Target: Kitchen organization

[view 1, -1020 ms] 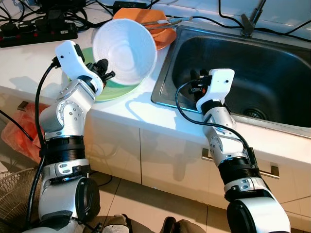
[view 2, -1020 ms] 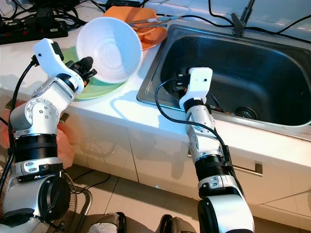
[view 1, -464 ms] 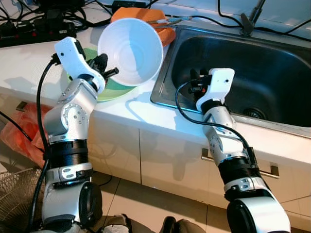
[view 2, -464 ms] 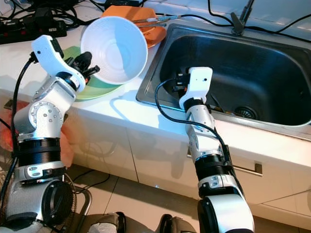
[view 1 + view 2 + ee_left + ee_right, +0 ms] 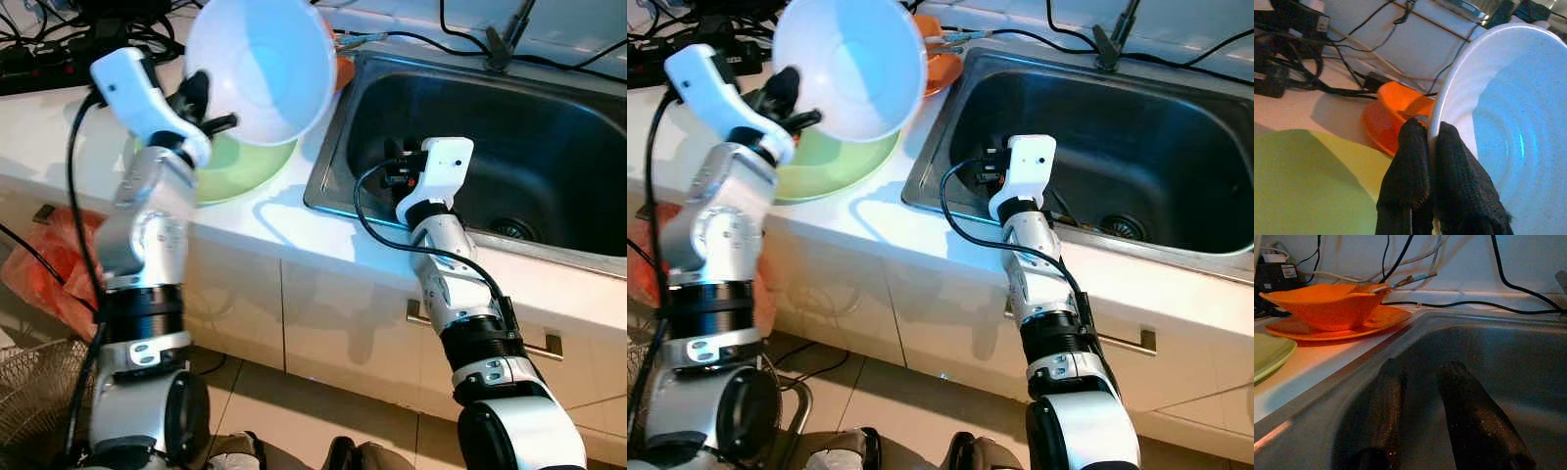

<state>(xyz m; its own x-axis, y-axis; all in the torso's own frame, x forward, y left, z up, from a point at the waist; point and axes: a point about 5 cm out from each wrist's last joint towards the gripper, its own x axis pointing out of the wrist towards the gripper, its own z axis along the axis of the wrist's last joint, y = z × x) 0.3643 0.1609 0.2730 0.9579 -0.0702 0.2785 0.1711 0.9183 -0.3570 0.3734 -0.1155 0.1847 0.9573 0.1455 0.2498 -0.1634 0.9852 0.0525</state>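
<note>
Gripping the white bowl point(image 5: 263, 67) by its rim, the left pincer point(image 5: 1431, 161) holds it tilted above the green plate point(image 5: 235, 168); right pincer point(image 5: 1432, 418) sits parted inside the sink point(image 5: 509, 127)

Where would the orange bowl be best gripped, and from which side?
Pinch the orange bowl's rim, probably from the sink side: it sits upright on an orange plate, walls flaring to a thin lip. Avoid where the utensil rests across it.
</note>
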